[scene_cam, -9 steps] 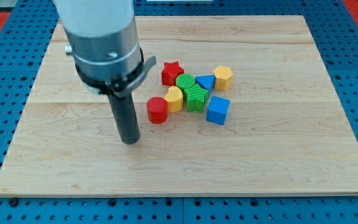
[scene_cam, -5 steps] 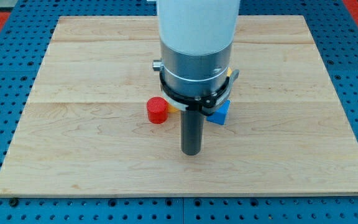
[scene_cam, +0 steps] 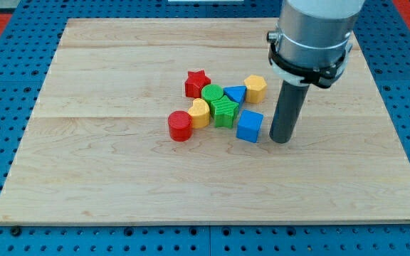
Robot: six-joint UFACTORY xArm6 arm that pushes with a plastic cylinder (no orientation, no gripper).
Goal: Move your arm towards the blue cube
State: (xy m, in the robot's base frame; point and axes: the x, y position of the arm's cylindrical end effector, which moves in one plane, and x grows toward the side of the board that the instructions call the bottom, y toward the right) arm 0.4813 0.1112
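Note:
The blue cube [scene_cam: 249, 126] sits at the lower right of a cluster of blocks near the middle of the wooden board [scene_cam: 119, 171]. My tip [scene_cam: 281, 139] rests on the board just to the view's right of the blue cube, a small gap apart, not touching. The arm's grey body rises toward the view's top right.
The cluster holds a red star [scene_cam: 197, 82], green cylinder [scene_cam: 212, 94], green star [scene_cam: 225, 112], blue triangle [scene_cam: 235, 94], yellow hexagon [scene_cam: 255, 88], yellow block [scene_cam: 200, 112] and red cylinder [scene_cam: 180, 126]. Blue pegboard surrounds the board.
My tip has swept from the view's left of the cluster, past below it, to the right of the blue cube. The blocks have not moved.

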